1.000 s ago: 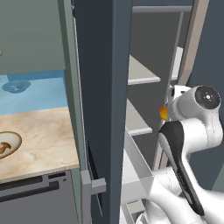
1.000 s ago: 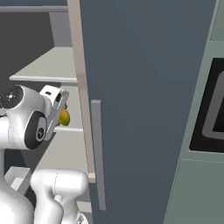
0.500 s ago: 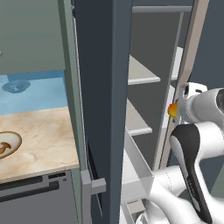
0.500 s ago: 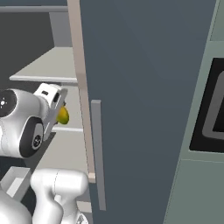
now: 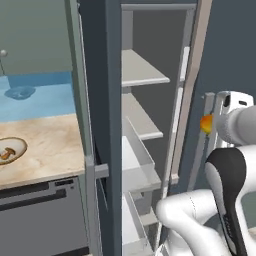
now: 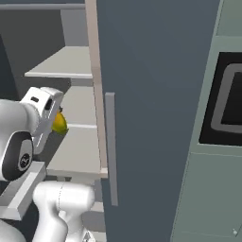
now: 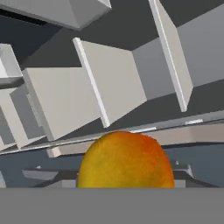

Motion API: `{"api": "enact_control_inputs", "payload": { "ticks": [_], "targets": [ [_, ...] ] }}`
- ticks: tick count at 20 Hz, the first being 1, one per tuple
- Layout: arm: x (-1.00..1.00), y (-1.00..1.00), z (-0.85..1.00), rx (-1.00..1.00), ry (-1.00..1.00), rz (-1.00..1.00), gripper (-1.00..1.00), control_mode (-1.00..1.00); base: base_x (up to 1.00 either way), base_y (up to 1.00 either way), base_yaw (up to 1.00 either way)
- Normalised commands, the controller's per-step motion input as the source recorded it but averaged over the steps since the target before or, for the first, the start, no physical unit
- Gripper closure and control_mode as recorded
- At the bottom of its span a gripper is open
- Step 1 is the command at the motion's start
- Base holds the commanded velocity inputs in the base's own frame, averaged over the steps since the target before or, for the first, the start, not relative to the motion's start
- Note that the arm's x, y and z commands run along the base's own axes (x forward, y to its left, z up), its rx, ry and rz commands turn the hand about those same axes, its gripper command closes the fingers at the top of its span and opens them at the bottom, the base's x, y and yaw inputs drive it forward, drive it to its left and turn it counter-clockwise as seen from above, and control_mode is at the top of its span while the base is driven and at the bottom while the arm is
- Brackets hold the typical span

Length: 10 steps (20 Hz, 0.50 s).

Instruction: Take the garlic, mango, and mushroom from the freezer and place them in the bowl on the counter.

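The mango (image 5: 205, 123) shows orange beside my white hand, in front of the open freezer (image 5: 141, 75) and level with its middle shelves. My gripper (image 5: 210, 123) is shut on it. From the right, the mango (image 6: 59, 122) looks yellow, tucked against the gripper (image 6: 55, 121) just left of the freezer door (image 6: 156, 94). In the hand view the mango (image 7: 125, 160) sits at the bottom centre and is partly hidden by the gripper. The bowl (image 5: 20, 144) rests on the counter (image 5: 50, 145) at far left, with a small brown piece inside it.
Pale shelves (image 6: 66, 64) and white bins (image 5: 136, 167) line the freezer. The door's upright edge (image 5: 190, 85) stands close to my hand. A dim bluish mirrored bowl (image 5: 19, 92) lies behind the counter. A dark oven window (image 6: 227, 104) is at the right.
My hand has drawn back from the shelves with the mango held, shifting right in the left base view and left in the right base view. The base has moved.
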Motion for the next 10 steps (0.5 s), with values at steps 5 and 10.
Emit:
{"api": "enact_control_inputs", "payload": {
  "ticks": [5,10],
  "targets": [
    [0.0,0.0,0.0,0.0,0.0,0.0,1.0,1.0,-1.0,0.05,-0.06],
    [0.0,0.0,0.0,0.0,0.0,0.0,1.0,1.0,-1.0,0.68,-0.03]
  ]
}}
